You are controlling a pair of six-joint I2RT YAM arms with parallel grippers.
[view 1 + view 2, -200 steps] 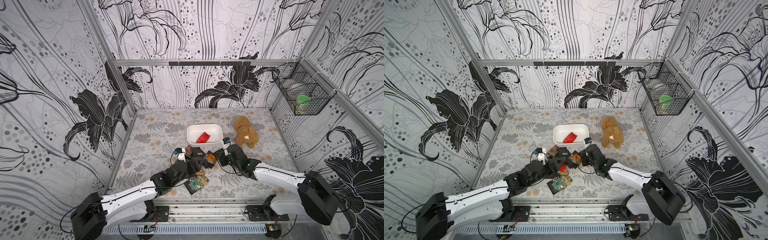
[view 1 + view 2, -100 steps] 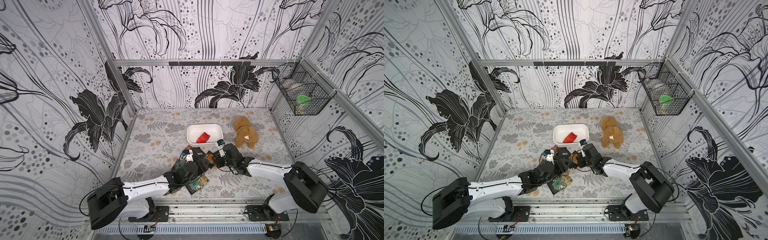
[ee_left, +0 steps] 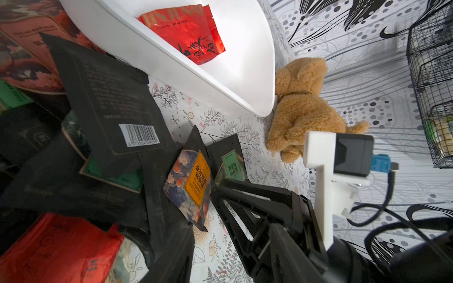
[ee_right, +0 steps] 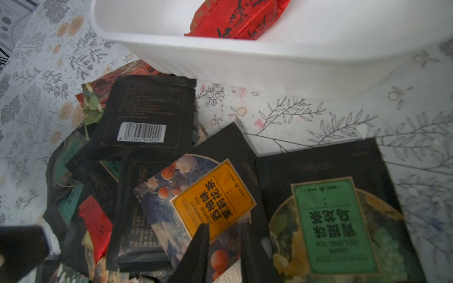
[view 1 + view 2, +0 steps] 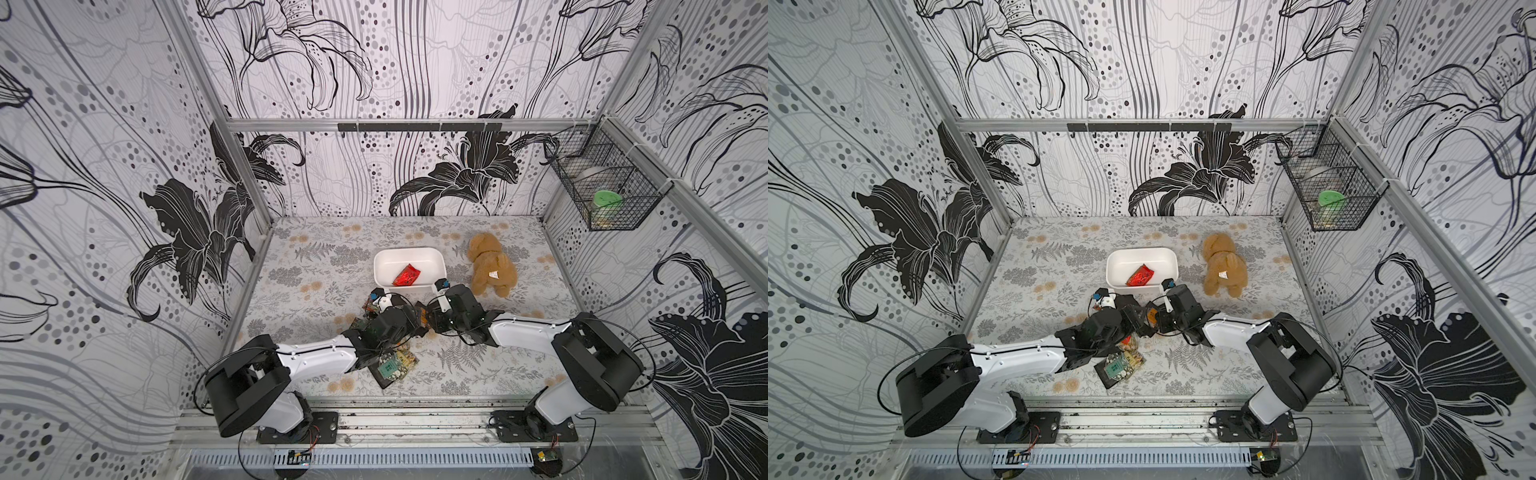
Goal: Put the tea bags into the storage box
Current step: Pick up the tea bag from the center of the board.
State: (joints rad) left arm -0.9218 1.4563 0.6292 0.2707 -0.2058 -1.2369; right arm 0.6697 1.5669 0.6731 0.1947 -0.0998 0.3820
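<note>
The white storage box [image 5: 409, 250] [image 5: 1142, 250] holds one red tea bag [image 5: 407, 275] [image 4: 240, 19]. Several tea bags lie piled on the cloth in front of it. My right gripper [image 4: 223, 245] is open by a narrow gap, its fingers straddling the near edge of an orange-labelled tea bag [image 4: 215, 193] [image 3: 193, 181]. A green-labelled tea bag [image 4: 331, 220] lies beside that one. My left gripper [image 3: 220, 245] is open high over the pile, with only cloth and the orange bag's corner between its fingers. Both grippers meet over the pile in both top views.
A tan plush toy [image 5: 492, 266] [image 5: 1223, 266] lies right of the box. A black wire basket [image 5: 602, 195] hangs on the right wall. More tea bags [image 5: 390, 368] lie near the front under the left arm. A black barcode sachet [image 4: 147, 115] tops the pile.
Both arms have reached further in toward the pile and now meet over it. Both pairs of jaws have narrowed, the left one the most.
</note>
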